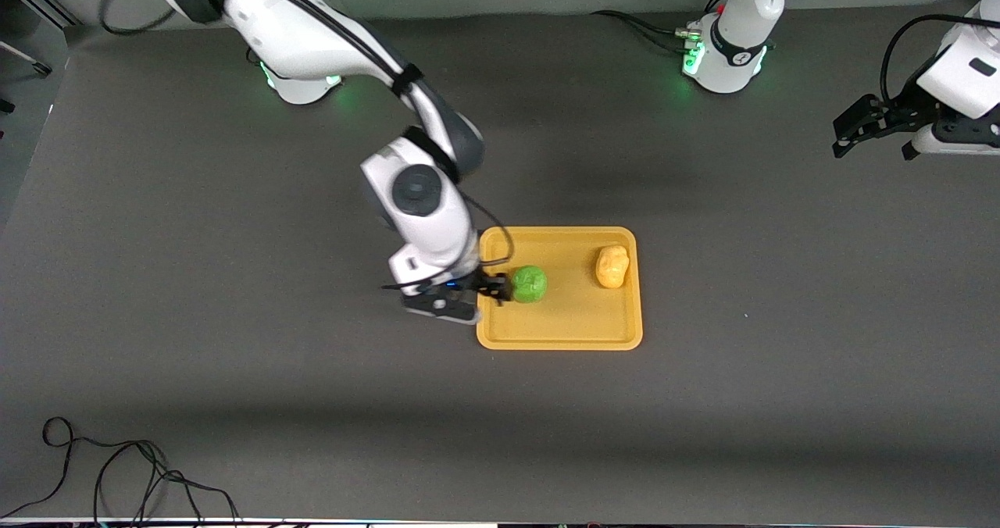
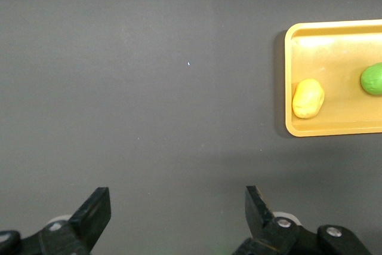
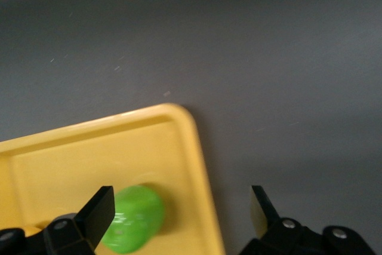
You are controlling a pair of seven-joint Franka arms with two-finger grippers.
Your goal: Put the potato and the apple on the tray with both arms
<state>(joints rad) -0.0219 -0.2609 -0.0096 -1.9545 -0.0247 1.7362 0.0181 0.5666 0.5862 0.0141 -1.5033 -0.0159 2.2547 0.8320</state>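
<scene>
The yellow-orange tray (image 1: 570,317) lies mid-table. The green apple (image 1: 529,284) rests on it near the rim at the right arm's end. The potato (image 1: 612,266) rests on it near the rim at the left arm's end. My right gripper (image 1: 494,287) is open, well above that rim of the tray, holding nothing. In the right wrist view the apple (image 3: 132,218) lies on the tray (image 3: 89,153) just inside one finger of the right gripper (image 3: 182,207). My left gripper (image 1: 873,151) is open and empty over bare table at the left arm's end; the left arm waits.
The left wrist view shows its open gripper (image 2: 178,207) over grey table, with the tray (image 2: 334,128), potato (image 2: 308,98) and apple (image 2: 373,79) farther off. Loose black cable (image 1: 117,473) lies at the table's edge nearest the front camera, at the right arm's end.
</scene>
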